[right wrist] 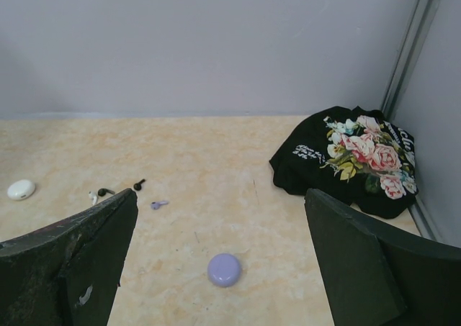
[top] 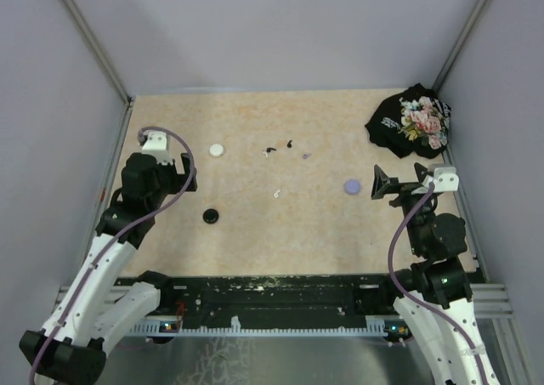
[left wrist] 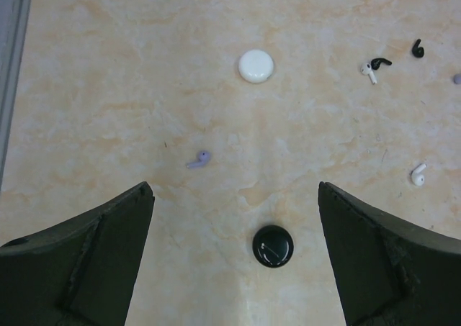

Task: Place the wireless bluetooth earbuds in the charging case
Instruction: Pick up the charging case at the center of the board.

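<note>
Earbuds (left wrist: 199,160) seen scattered beyond black case (left wrist: 273,245); case framed by released, empty left pincer (left wrist: 234,191); right pincer (right wrist: 221,193) released, well apart.

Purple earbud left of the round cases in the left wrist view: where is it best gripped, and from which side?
Probably the rounded head of the purple earbud, from straight above with the open left gripper. It lies flat on the table, and its thin stem offers little to pinch.

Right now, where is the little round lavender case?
In the top view the lavender case lies right of centre, just left of the right gripper, with the black floral cloth in the far corner beyond.
</note>
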Controlling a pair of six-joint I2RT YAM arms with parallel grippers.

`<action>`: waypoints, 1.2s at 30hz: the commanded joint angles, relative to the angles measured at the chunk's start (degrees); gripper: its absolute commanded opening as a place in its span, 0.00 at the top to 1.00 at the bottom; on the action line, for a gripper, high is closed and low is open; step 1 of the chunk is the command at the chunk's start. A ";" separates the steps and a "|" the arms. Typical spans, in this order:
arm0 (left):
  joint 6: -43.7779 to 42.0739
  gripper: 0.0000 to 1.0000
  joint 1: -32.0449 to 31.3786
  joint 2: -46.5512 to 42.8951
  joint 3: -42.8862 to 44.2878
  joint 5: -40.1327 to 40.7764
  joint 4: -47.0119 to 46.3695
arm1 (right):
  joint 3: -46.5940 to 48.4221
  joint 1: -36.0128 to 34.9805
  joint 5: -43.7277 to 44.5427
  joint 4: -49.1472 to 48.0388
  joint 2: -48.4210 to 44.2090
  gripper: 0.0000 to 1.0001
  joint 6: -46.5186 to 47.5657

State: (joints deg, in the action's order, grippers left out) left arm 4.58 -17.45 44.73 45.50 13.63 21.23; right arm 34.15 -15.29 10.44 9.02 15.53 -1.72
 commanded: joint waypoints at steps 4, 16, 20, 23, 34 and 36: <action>10.49 0.00 0.40 3.21 4.03 -0.93 14.26 | -0.31 -0.59 -0.59 -2.56 -0.52 0.02 -0.57; 26.80 0.00 0.42 15.62 0.39 -7.58 15.95 | -0.70 -0.55 -1.18 -3.15 -1.65 0.02 -1.06; 26.65 0.00 0.41 22.63 1.61 -6.35 16.04 | -0.84 -0.62 -1.23 -3.33 -2.44 0.02 -1.06; 27.29 0.00 0.33 28.19 3.59 -6.78 17.06 | -1.04 -0.56 -0.90 -3.29 -3.35 0.02 -1.03; 26.59 0.13 -2.20 41.66 6.91 -6.18 14.82 | -1.83 -0.61 -0.55 -4.18 -4.37 0.02 -0.64; 26.31 0.17 -2.92 44.02 8.20 -5.38 15.01 | -1.87 -0.58 -0.42 -4.42 -4.37 0.02 -0.65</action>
State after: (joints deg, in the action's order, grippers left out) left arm 31.18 -18.98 85.34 50.17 6.98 36.93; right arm 32.21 -15.29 9.76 7.92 11.66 -2.15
